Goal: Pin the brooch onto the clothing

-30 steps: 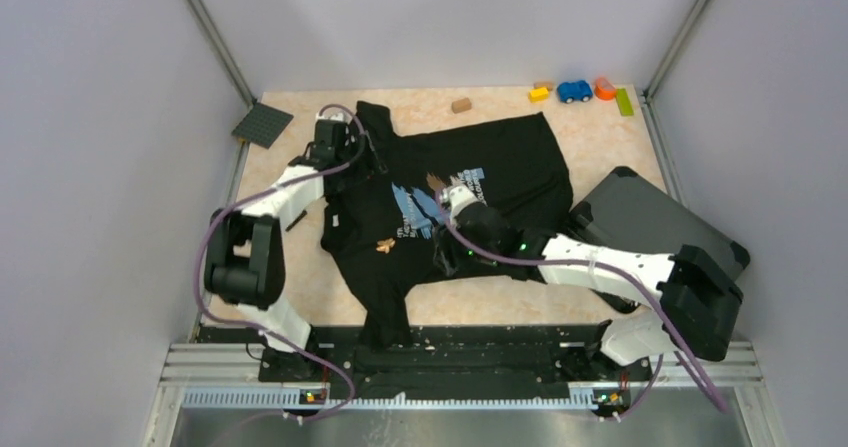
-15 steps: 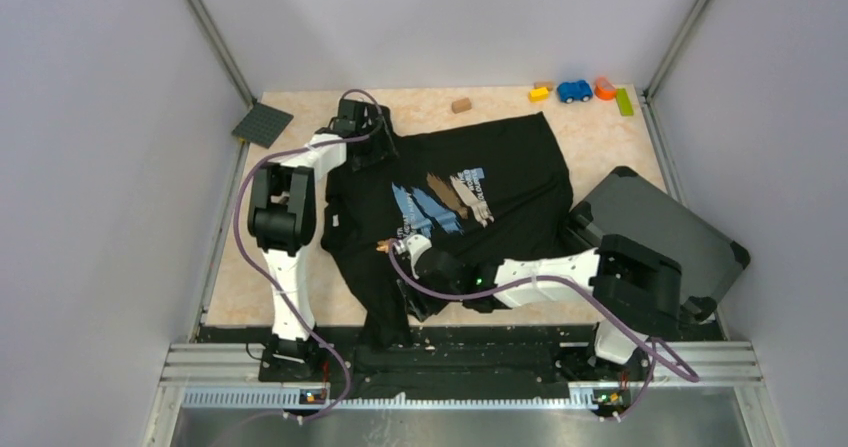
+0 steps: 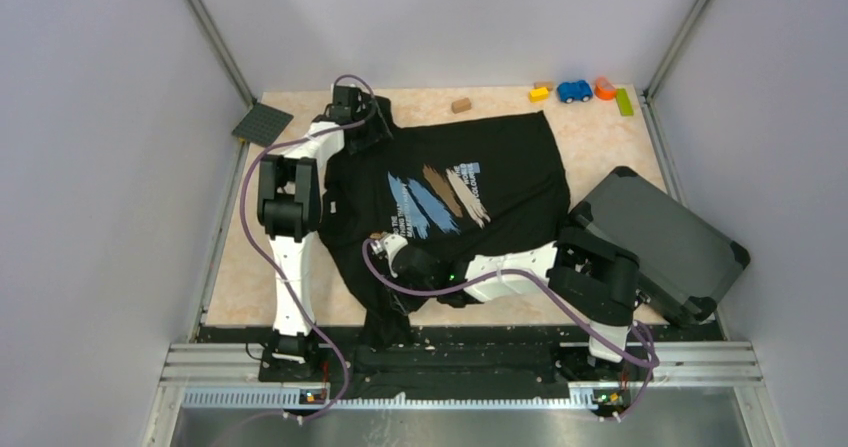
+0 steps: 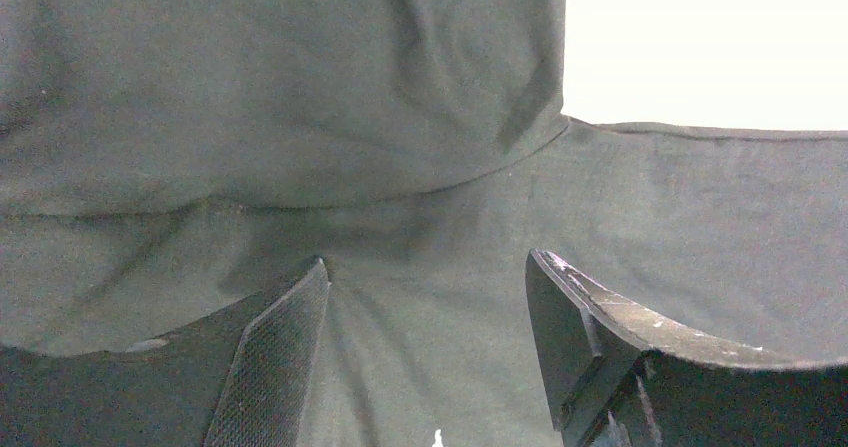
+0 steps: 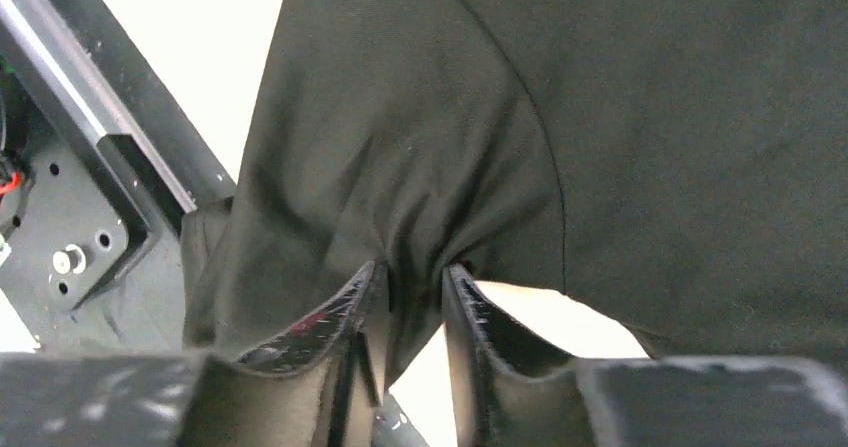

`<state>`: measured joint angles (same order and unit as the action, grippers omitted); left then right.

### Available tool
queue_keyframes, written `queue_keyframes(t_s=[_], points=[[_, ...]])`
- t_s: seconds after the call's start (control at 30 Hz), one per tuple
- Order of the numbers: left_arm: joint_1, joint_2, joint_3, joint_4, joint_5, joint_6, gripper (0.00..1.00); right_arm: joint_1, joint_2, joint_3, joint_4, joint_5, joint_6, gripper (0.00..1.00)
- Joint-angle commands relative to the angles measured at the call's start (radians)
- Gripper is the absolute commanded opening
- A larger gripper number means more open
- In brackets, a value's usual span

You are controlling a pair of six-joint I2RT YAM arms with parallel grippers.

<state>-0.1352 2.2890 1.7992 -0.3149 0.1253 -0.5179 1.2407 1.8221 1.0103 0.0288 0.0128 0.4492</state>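
The black T-shirt [image 3: 500, 167] with the blue, brown and white print lies spread on the table. A tiny orange-brown speck, the brooch [image 3: 375, 235], shows on the shirt's near-left part beside my right wrist. My left gripper [image 3: 362, 132] is at the shirt's far-left corner. In the left wrist view it [image 4: 428, 260] is open, its fingers wide apart and pressed on the cloth [image 4: 300, 117]. My right gripper [image 3: 392, 272] is at the shirt's near-left part. In the right wrist view it [image 5: 414, 267] is shut on a fold of the black cloth [image 5: 620, 117].
A dark grey hard case [image 3: 650, 232] lies right of the shirt. A black square plate [image 3: 262, 124] lies at the far left. A brown block [image 3: 461, 105], yellow block [image 3: 539, 94], blue toy car [image 3: 574, 90] and orange block [image 3: 604, 88] sit at the back. The base rail [image 5: 100, 137] is close by.
My right gripper moved left and nearer, from the print to the shirt's near-left part. My left arm swung to the shirt's far-left corner. The shirt now lies flatter.
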Motion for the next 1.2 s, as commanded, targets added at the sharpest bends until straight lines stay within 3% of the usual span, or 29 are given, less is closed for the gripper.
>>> queue_keyframes(t_s=[0.0, 0.07, 0.4, 0.57, 0.67, 0.9, 1.17], points=[[0.022, 0.115, 0.052, -0.044, 0.005, -0.004, 0.77, 0.005, 0.027, 0.051, -0.025, -0.002, -0.006, 0.17], [0.028, 0.137, 0.078, -0.045, 0.022, -0.012, 0.76, 0.005, 0.025, 0.047, -0.027, -0.021, -0.009, 0.0], [0.042, 0.172, 0.139, -0.036, 0.043, -0.019, 0.76, 0.005, 0.011, 0.074, -0.155, -0.121, -0.041, 0.0], [0.038, 0.109, 0.087, 0.013, 0.109, -0.004, 0.78, 0.006, -0.025, 0.099, -0.181, -0.1, -0.05, 0.36], [0.026, 0.015, 0.024, 0.071, 0.129, 0.012, 0.82, 0.005, -0.084, 0.102, -0.197, -0.049, -0.07, 0.46], [-0.023, -0.213, -0.061, 0.108, 0.118, 0.069, 0.87, -0.079, -0.23, 0.106, -0.28, 0.085, -0.166, 0.55], [-0.029, -0.475, -0.331, 0.252, -0.062, 0.112, 0.92, -0.396, -0.418, -0.006, -0.215, 0.02, -0.231, 0.57]])
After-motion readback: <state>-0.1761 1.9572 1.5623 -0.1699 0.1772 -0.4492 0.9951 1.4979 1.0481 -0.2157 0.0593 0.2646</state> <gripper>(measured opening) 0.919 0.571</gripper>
